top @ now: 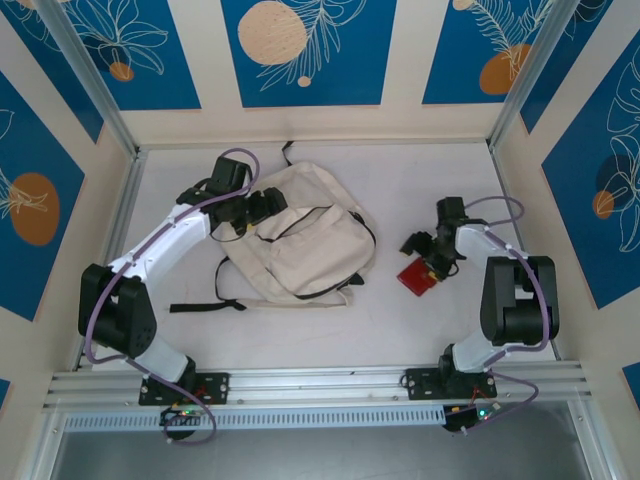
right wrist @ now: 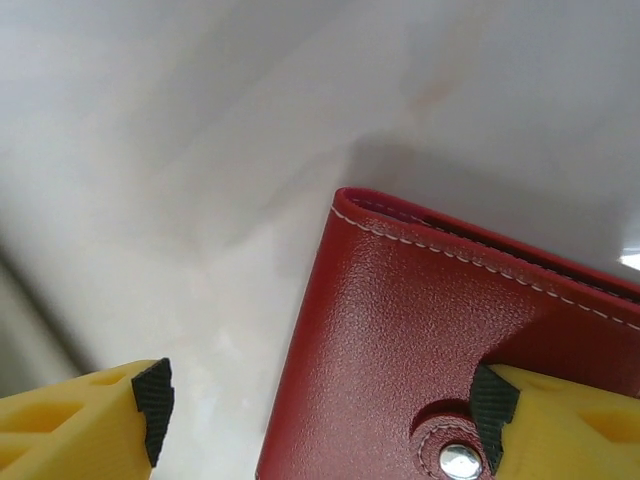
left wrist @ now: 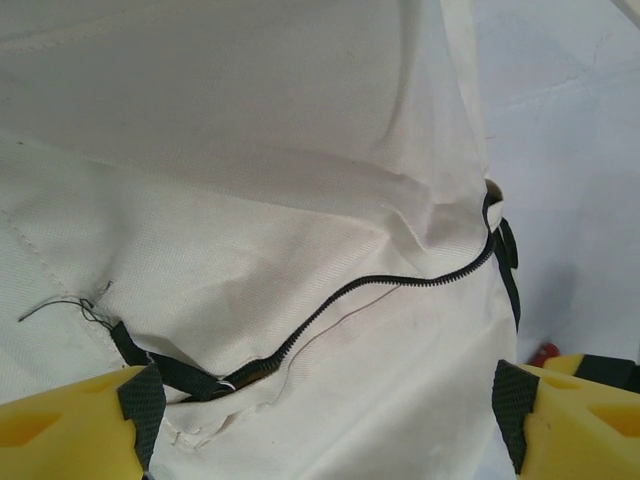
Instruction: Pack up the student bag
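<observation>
The student bag (top: 310, 245), cream fabric with black straps and zipper trim, lies flat in the middle of the table. My left gripper (top: 266, 204) hovers over its upper left corner. In the left wrist view this gripper (left wrist: 330, 425) is open, its yellow fingers (left wrist: 70, 430) standing wide apart above the bag's fabric (left wrist: 250, 150) and a partly open black zipper (left wrist: 400, 285). A red leather wallet (top: 418, 277) lies to the right of the bag. My right gripper (top: 428, 258) is open just above it, straddling the wallet's left edge (right wrist: 400, 330), with one fingertip (right wrist: 492, 410) over the snap button (right wrist: 460, 461).
A black strap (top: 205, 306) trails from the bag toward the left arm's base. Patterned walls with metal posts close in the table on three sides. An aluminium rail (top: 320, 385) carrying both arm bases runs along the near edge.
</observation>
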